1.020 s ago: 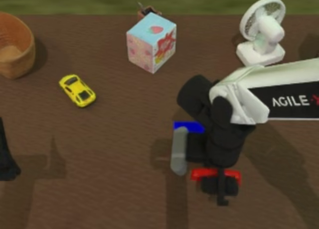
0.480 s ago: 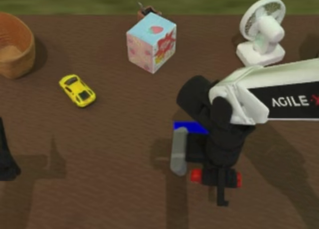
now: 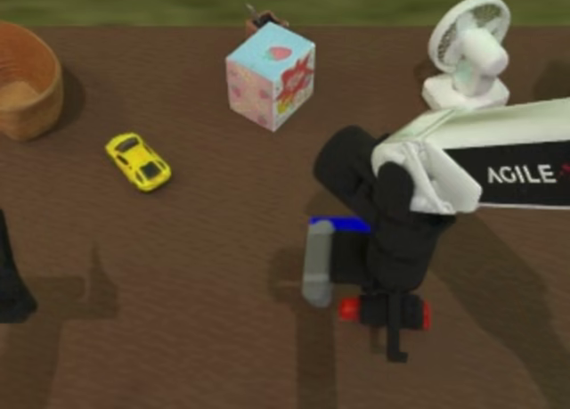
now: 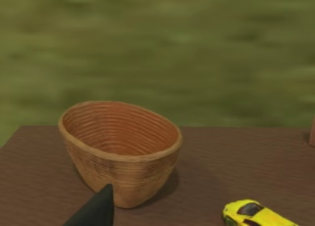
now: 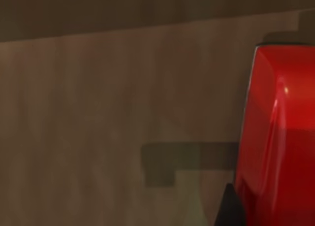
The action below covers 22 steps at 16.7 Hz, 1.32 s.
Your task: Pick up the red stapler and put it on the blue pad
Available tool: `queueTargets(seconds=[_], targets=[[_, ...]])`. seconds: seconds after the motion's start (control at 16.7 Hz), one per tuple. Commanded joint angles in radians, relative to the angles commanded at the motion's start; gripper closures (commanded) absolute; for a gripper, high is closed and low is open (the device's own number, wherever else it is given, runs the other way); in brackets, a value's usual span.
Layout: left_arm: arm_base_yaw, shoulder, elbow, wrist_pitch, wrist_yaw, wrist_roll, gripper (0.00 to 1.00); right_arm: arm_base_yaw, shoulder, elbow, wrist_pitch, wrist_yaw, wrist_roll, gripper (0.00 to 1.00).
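The red stapler [image 3: 346,309] lies crosswise under my right gripper [image 3: 388,314], which is shut on its middle; only its two red ends show in the top view. In the right wrist view the red stapler [image 5: 278,147] fills one side next to a dark fingertip [image 5: 227,210], with its shadow on the table beneath. The blue pad [image 3: 339,223] is just beyond the stapler, mostly hidden under the right arm, showing only a thin strip. My left gripper [image 3: 11,289] is parked at the table's left edge, open, with one fingertip [image 4: 96,211] in the left wrist view.
The grey bar [image 3: 318,264] at the pad's left end is part of my right arm. A yellow toy car [image 3: 138,161], a wicker basket [image 3: 27,81], a strawberry-printed cube box [image 3: 270,76] and a white fan [image 3: 468,57] stand farther back.
The right gripper has closed in over the stapler, so less of the red shows than one second ago. The arm has shifted slightly. The left arm has not moved.
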State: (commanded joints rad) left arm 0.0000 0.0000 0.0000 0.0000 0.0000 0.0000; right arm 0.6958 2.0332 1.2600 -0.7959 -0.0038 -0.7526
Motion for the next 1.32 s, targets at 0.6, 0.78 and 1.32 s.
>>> queueTargets(seconds=[0.6,0.78,1.32], targets=[[0.0,0.0,0.0,0.0,0.0,0.0,0.0,0.003,-0.131,0.189,-0.325,0.0,-0.002,1.0],[0.0,0.0,0.0,0.0,0.0,0.0,0.0,-0.001,-0.126,0.189,-0.324,-0.001,-0.002,1.0],[0.0,0.0,0.0,0.0,0.0,0.0,0.0,-0.065,0.14,0.652,-0.524,0.0,-0.147,1.0]])
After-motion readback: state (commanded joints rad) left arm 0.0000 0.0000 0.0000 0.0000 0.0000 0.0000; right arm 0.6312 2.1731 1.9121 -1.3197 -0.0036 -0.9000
